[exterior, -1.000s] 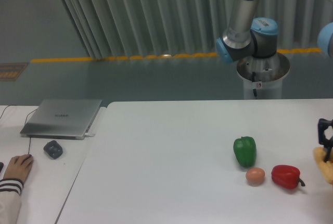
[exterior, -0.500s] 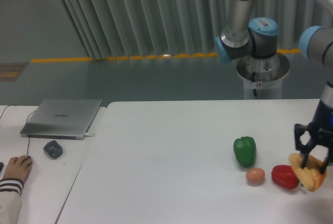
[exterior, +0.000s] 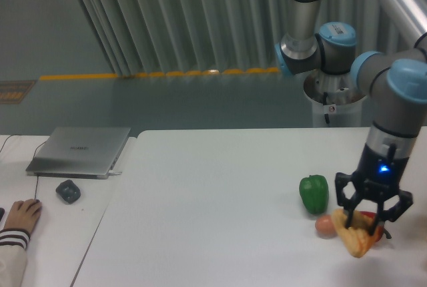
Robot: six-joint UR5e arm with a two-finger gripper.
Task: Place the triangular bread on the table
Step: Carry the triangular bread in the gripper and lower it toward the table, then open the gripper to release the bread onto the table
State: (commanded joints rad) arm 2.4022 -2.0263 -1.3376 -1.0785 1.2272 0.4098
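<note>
The triangular bread, golden-orange and glossy, hangs tilted well above the white table at its right front. My gripper is shut on the bread's upper part, its black fingers pointing down. Bread and gripper stand in front of the red pepper, which is mostly hidden behind them.
A green pepper stands left of the gripper, with a small round orange-pink fruit just below it, close to the bread. On the left desk are a closed laptop, a mouse and a person's hand.
The arm has swung in from the right edge toward the left, carrying the bread with it. The bread now hangs in front of the red pepper, near the small fruit.
</note>
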